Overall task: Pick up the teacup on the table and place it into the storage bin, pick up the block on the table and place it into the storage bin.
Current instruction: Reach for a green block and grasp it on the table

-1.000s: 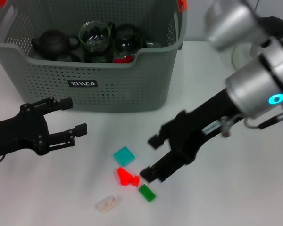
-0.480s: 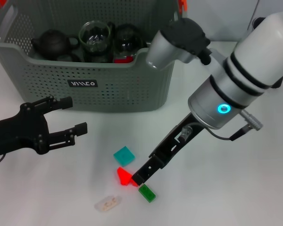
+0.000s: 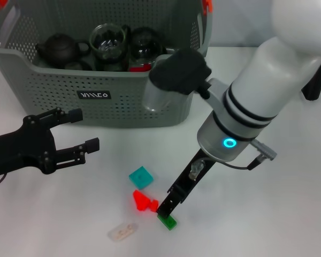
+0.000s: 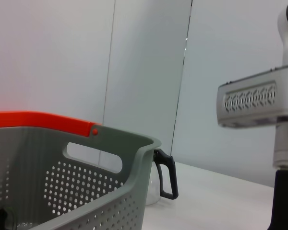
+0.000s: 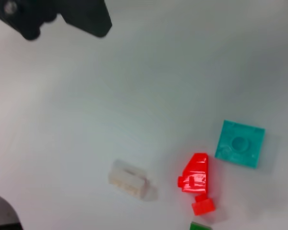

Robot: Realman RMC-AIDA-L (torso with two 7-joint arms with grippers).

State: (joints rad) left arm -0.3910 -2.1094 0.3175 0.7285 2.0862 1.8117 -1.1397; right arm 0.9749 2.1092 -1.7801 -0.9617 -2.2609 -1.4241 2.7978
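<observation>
White tabletop point(image 3: 267, 214), smooth and matte, carries everything, and pale wall panels point(image 4: 144, 62) rise behind it in the left wrist view. The black left gripper point(image 3: 75, 131) hovers well above the table with its two fingers spread wide and nothing between them. Just behind it stands the large grey-green perforated plastic storage bin point(image 3: 128, 101), with orange handle clips and a small black label; inside the bin lie a dark teapot point(image 3: 59, 51), a clear glass teacup point(image 3: 108, 42) and other dark glassware. Between the two grippers, a translucent white plastic block point(image 3: 123, 231) lies nearest the front edge of the table, a teal square block point(image 3: 141, 177) lies closer to the bin, and a red plastic block point(image 3: 143, 201) sits just beside the right gripper's tip. The black right gripper point(image 3: 166, 210) points steeply down at the table, its tip touching or just above a small green block point(image 3: 168, 221); I cannot tell how far its fingers are parted. Its white and silver arm rises to the right
</observation>
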